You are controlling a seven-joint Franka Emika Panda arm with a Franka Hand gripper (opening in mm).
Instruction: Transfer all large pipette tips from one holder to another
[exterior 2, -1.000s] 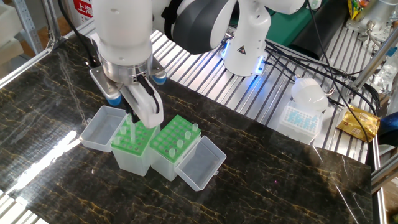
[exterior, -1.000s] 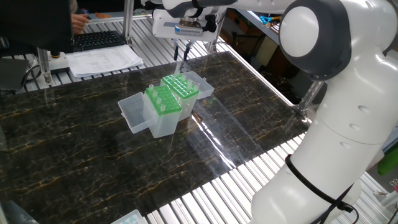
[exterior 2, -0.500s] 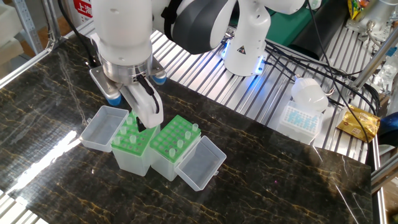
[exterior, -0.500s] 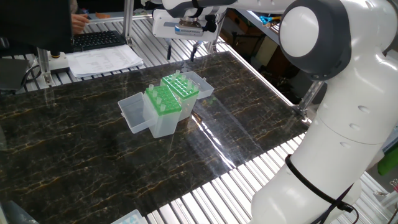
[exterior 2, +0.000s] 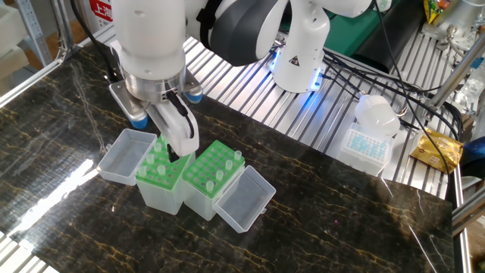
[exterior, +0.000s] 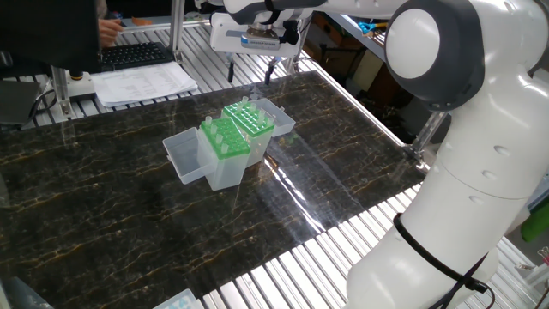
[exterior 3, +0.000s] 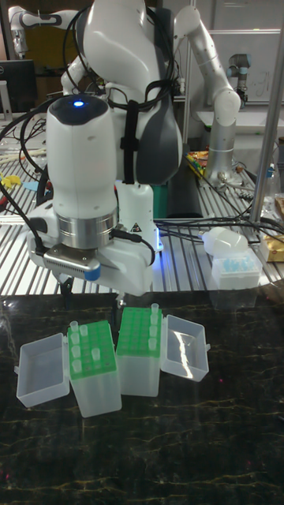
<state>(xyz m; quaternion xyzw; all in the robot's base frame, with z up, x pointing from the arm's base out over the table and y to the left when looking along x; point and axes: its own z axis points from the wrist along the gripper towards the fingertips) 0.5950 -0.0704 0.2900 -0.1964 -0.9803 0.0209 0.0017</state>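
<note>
Your tall fixed view faces the two racks head-on: the left holder (exterior 3: pixel 93 371) carries several large pipette tips (exterior 3: pixel 77 341) standing upright in its green perforated plate, while the right holder (exterior 3: pixel 139 347) shows a row of four along its far right edge. From there the claw (exterior 3: pixel 93 300) is mostly hidden under the wrist housing, and only two dark finger tips poke out, one above the left rack's left side and one above the gap between the racks.

Look at one fixed view for the claw (exterior: pixel 250 72) itself: its two dark fingers (exterior: pixel 268 71) hang well apart, spread wide, with nothing between them, raised clear above the holders (exterior: pixel 233 142). In the other fixed view the claw (exterior 2: pixel 176 144) sits just over the left rack's back edge, and one finger overlaps the tips (exterior 2: pixel 158 161) in the picture; you cannot tell from that angle whether it touches them.

Both holders are translucent, milky plastic boxes with hinged lids (exterior 2: pixel 244 199) flung open to the outer sides. The tips are slim, pale tapered cones with round collars. The desk (exterior: pixel 103 206) is glossy black marbled stone with gold veining, edged by ribbed aluminium.
</note>
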